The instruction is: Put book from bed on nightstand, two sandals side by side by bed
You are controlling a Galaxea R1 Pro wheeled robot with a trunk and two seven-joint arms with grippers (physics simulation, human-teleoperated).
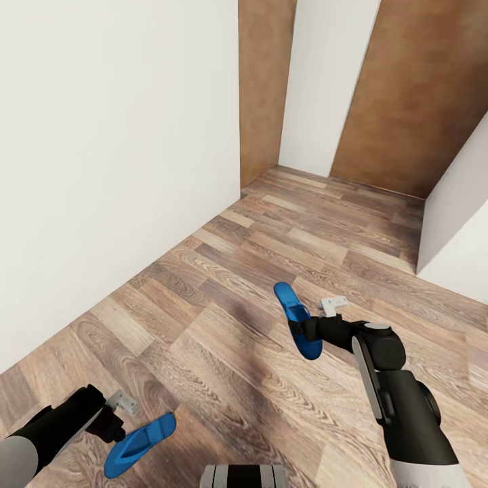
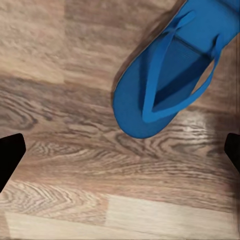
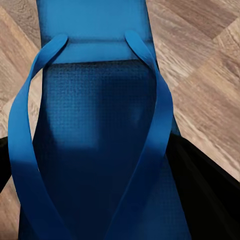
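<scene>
Sandals are both off the bed area, out on the plank floor of a room with white walls and brown wood panels.

Right gripper is clamped across one sandal; head view shows the blue sole sticking out to either side of the black fingers, heel end pointing away from the robot. Whether the sole rests on the planks or hangs clear of them cannot be told. Right wrist view: same sandal very close, both straps running in a V, black finger against its edge; heel end cut off by the frame.

Left gripper sits low at the robot's left with the second sandal just beside its tip. Head view suggests contact, but the fingers are hidden behind the wrist there. Left wrist view: the two fingertips stand wide apart at the frame edges, bare floor between them, nothing gripped; the sandal lies ahead of them, sole up-facing with straps visible, part cut off at the frame corner. Straps read blue here, not grey.

The two sandals are well apart, not side by side.

Base edge is cropped at the bottom of the head view.
</scene>
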